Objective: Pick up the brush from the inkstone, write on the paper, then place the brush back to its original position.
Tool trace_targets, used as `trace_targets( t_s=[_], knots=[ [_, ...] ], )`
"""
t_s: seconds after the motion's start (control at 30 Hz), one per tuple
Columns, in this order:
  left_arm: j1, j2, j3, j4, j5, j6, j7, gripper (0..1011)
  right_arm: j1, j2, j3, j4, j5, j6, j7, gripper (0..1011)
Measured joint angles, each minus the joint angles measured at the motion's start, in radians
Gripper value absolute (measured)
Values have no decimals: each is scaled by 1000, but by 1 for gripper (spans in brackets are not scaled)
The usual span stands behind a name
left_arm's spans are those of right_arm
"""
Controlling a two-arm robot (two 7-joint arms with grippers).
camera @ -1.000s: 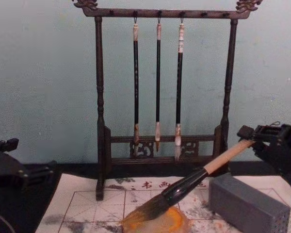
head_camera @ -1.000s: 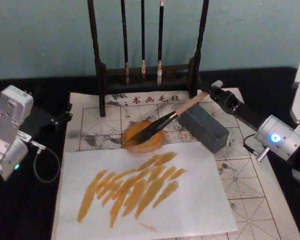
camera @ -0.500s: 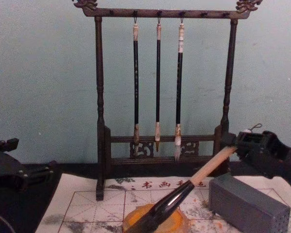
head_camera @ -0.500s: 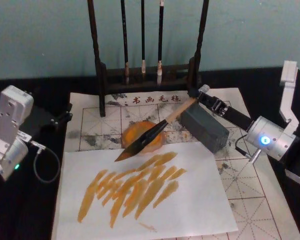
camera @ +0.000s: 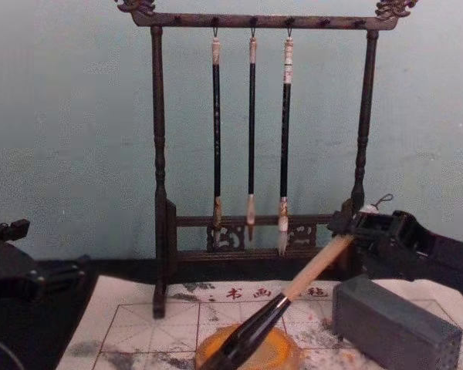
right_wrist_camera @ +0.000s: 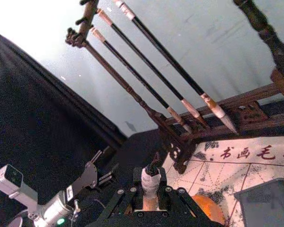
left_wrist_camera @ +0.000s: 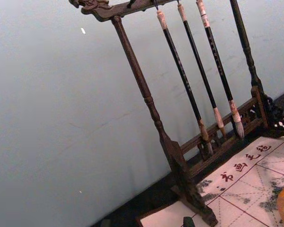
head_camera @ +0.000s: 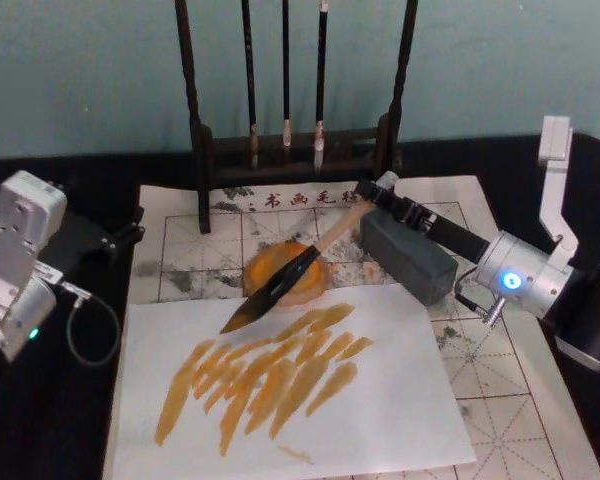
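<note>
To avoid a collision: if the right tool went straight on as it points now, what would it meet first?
Probably the right rack post; the right tool, holding the brush, points toward its foot. Depth is unclear.

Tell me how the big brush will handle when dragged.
The brush has a thick wooden handle, likely stiff. The right pincer grips only its far end, so the tip may swing or droop. The bushy bristles will likely flex and splay under pressure. The left pincer sits parked.

brush [head_camera: 300, 264] tilted, tip dwn | paper [head_camera: 502, 392] flat (grey smudges), red grid
</note>
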Motion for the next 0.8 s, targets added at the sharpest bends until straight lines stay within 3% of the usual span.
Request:
trace_targets(
  t_s=[0.8],
  knots=[
    [0, 0, 0, 0, 0, 0, 0, 1001, 7, -9, -10, -13, -92, -27, 9, 183]
  ],
)
